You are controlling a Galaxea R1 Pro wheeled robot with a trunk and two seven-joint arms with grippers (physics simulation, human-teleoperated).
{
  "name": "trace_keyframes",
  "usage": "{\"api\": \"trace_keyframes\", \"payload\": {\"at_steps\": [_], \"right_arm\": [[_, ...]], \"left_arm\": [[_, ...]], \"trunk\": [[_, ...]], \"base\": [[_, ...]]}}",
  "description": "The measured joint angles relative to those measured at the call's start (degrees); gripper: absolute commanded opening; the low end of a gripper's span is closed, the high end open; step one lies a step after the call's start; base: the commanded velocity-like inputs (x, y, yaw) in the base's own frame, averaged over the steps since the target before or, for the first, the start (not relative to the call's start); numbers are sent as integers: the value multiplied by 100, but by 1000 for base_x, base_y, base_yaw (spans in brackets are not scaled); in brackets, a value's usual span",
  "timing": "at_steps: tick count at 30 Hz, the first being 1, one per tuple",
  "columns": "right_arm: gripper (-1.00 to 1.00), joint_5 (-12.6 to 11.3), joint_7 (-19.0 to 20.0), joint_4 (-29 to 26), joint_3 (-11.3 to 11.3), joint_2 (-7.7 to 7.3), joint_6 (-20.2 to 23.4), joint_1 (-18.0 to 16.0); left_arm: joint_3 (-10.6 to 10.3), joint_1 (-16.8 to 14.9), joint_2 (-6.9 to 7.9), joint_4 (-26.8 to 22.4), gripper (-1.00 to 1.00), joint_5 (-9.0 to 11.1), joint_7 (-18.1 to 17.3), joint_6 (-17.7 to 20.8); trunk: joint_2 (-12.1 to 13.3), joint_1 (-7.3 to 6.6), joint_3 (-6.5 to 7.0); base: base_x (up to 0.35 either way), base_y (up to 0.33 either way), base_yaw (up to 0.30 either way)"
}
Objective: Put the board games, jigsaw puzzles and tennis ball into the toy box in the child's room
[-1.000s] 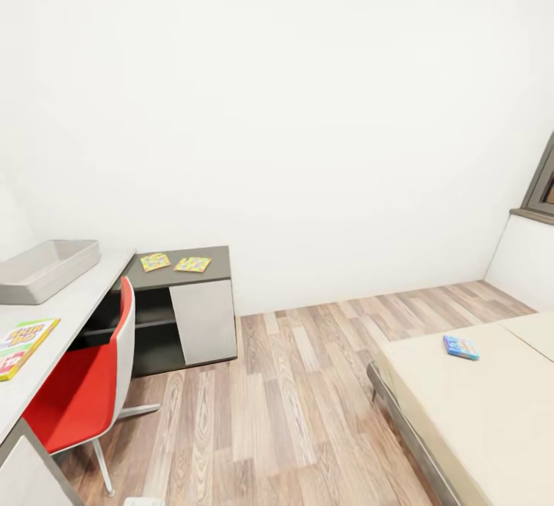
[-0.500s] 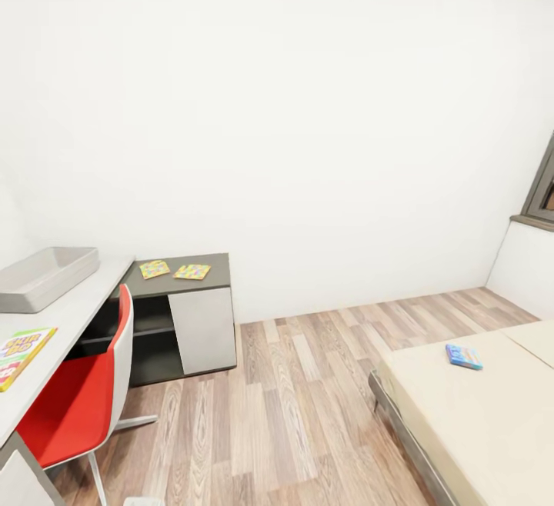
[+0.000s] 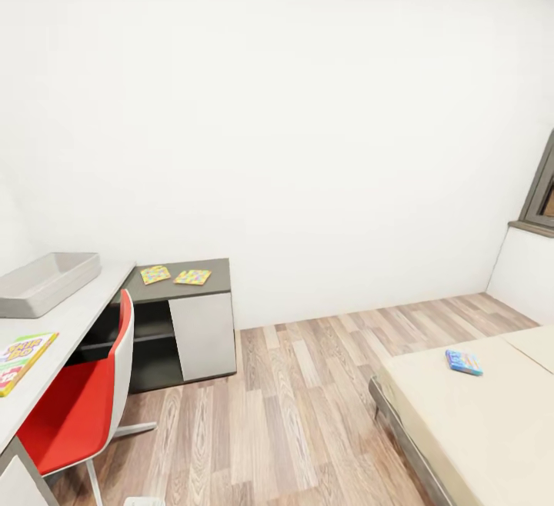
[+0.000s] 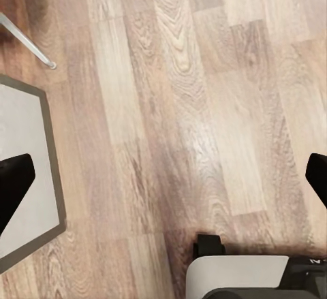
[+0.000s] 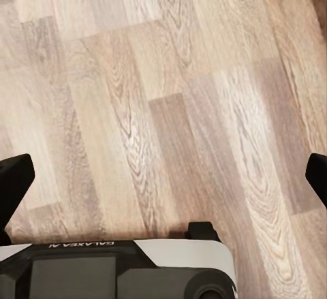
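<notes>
Robot in transit; nothing in hand. Landmark: red chair (image 3: 73,406).

- Left of chair: table (image 3: 69,314), carrying toy box (image 3: 46,283) at its far end and SKIP-BO game (image 3: 23,360) nearer.
- Beyond chair: dark cabinet (image 3: 181,321), two jigsaw puzzles (image 3: 155,274) (image 3: 192,277) on top.
- Far right of chair: bed (image 3: 477,421), blue board game (image 3: 464,362) on it.

Left gripper (image 4: 163,176) and right gripper (image 5: 163,176): fingers spread wide, empty, over floor.

Judgement: drive close and square to one toy before reaching.
</notes>
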Motion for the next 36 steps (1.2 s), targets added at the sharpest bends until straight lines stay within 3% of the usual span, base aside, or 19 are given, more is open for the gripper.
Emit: {"api": "trace_keyframes", "payload": {"at_steps": [21, 36], "right_arm": [[100, 1, 0, 42, 0, 34, -1, 0], [100, -6, 25, 35, 0, 28, 39, 0]], "left_arm": [[0, 1, -3, -1, 100, 0, 0, -4], [0, 0, -8, 1, 100, 0, 0, -4]], "trunk": [[0, 0, 188], [1, 0, 100]], "base": [[0, 0, 52], [0, 0, -30]]}}
